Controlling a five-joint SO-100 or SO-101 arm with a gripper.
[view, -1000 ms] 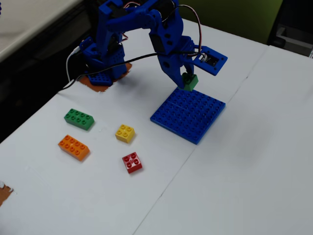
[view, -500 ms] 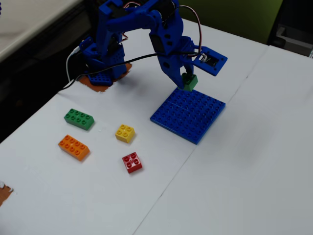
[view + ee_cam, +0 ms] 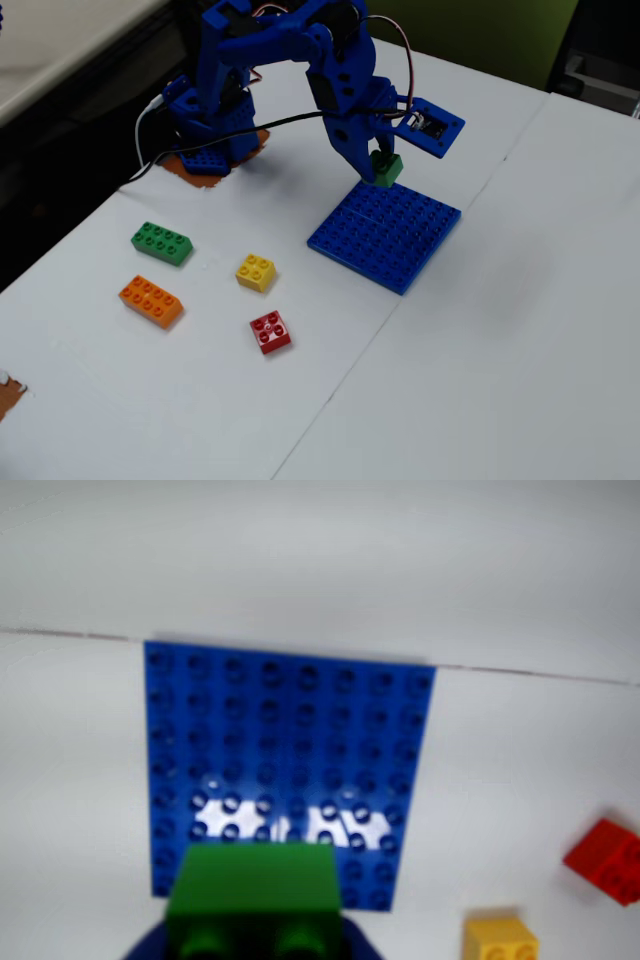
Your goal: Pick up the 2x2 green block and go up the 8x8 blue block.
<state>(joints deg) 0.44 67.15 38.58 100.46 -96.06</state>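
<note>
In the fixed view the blue arm's gripper [image 3: 380,165] has its fingers clamped on the 2x2 green block [image 3: 386,171], which hangs in the air just above the far corner of the 8x8 blue block [image 3: 385,233]; whether the brick is touching the plate is hard to say from this angle, though a thin gap seems to show beneath it. The 8x8 blue block lies flat on the white surface [image 3: 500,330], turned like a diamond, near the middle and toward the far edge, close to a seam that crosses the surface. In the wrist view the 2x2 green block [image 3: 258,900] fills the lower edge, with the 8x8 blue block [image 3: 290,730] spread beyond it, its studs catching a bright glare near the brick. Toward the left edge of the surface in the fixed view lie a longer green brick [image 3: 161,243] and, just nearer the front, an orange brick [image 3: 151,301]. Between them and the plate sit a yellow brick [image 3: 256,271] and a red brick [image 3: 270,331], apart from each other; both also show at the wrist view's lower right.
</note>
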